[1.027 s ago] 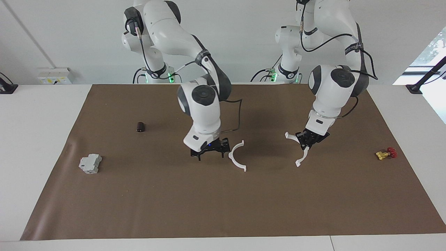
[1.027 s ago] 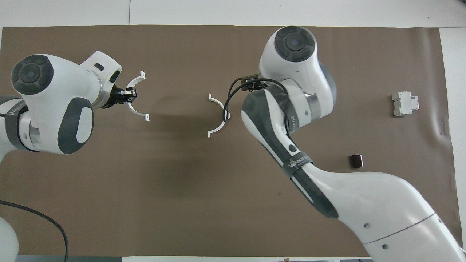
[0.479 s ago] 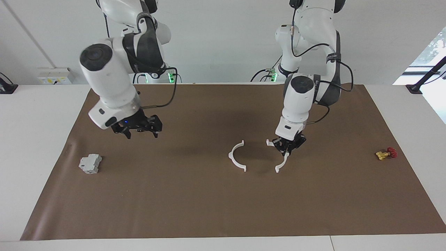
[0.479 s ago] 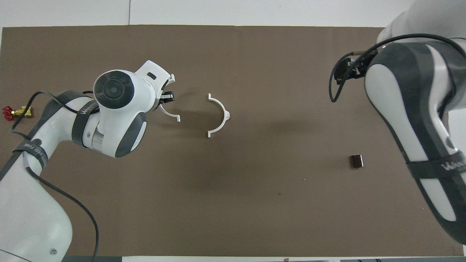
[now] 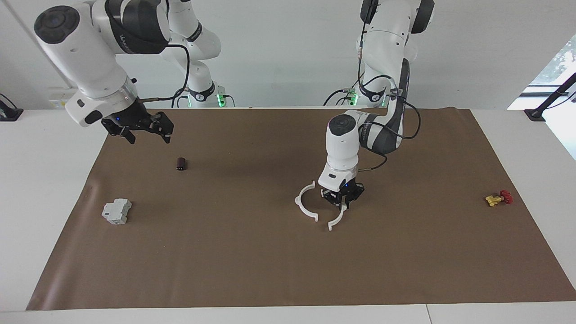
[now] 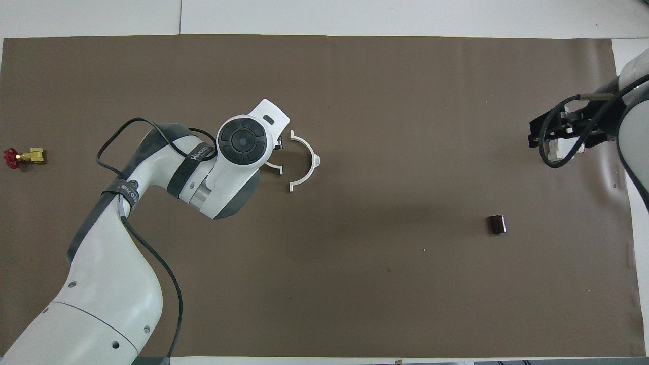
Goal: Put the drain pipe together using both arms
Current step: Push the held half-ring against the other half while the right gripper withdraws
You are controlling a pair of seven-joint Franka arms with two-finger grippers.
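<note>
Left hand (image 5: 340, 198) grips one light, stiff half-ring (image 5: 336, 218) mid-arc; the other half-ring (image 5: 303, 206) lies beside it; right hand (image 5: 138, 128) hangs released.

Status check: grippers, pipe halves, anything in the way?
Left gripper shut on held arc, beside resting arc, not joined. Right gripper open, raised at its end. Nothing between arcs.

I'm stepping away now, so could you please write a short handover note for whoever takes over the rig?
Left gripper: shut on one white arc, low over the mat beside the other arc.
Right gripper: jaws open, empty, raised at the right arm's end of the table, waiting.
Done: one arc lies flat mid-mat; its partner is gripped, ends almost meeting.
Left: close the gap and join them into a ring.
</note>
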